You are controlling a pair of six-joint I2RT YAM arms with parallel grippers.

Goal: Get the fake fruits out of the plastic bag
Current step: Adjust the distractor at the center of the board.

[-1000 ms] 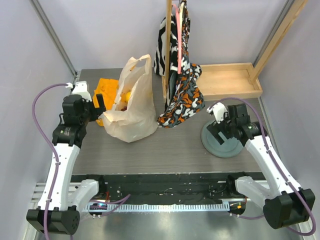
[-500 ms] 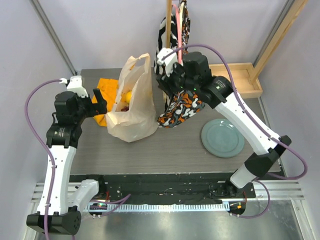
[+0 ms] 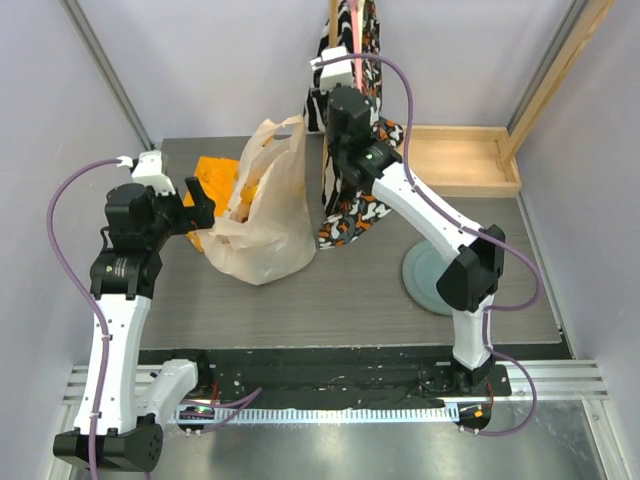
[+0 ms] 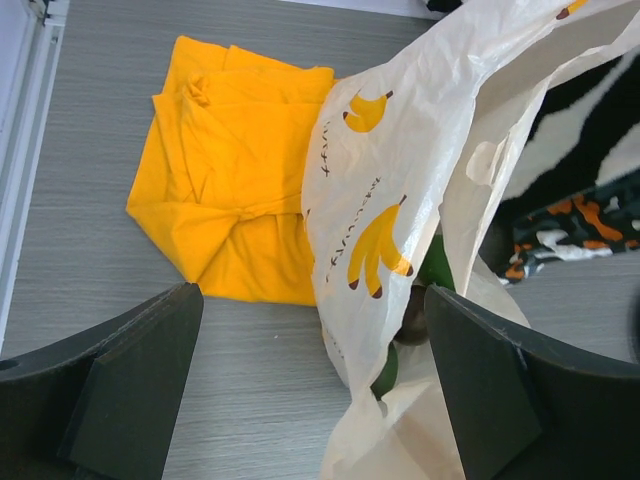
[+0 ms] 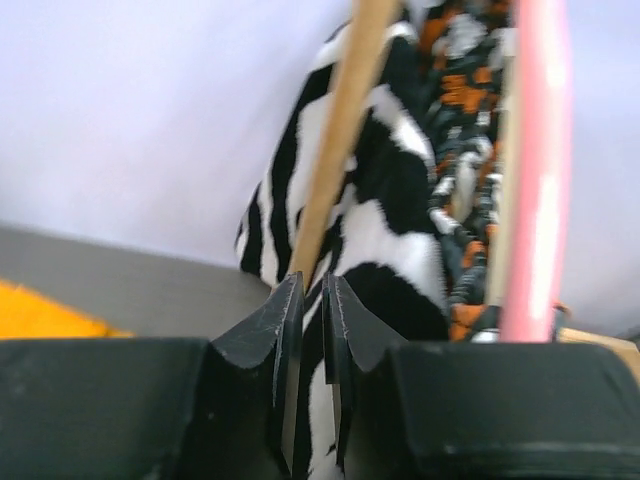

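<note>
**Right arm has swung off the plate to the zebra garment; nothing is out yet.**

Top view: your right gripper has crossed from the plate to beside the zebra garment, right of the plastic bag. Your left gripper waits at the bag's mouth.
Left wrist: the jaws are spread wide around the bag, with the fake fruits showing green inside.
Right wrist: the jaws have pinched to a slit, with zebra print visible between them. I judge they closed short of the bag.

The table bears the plastic bag, orange cloth, plate and wooden tray.
</note>
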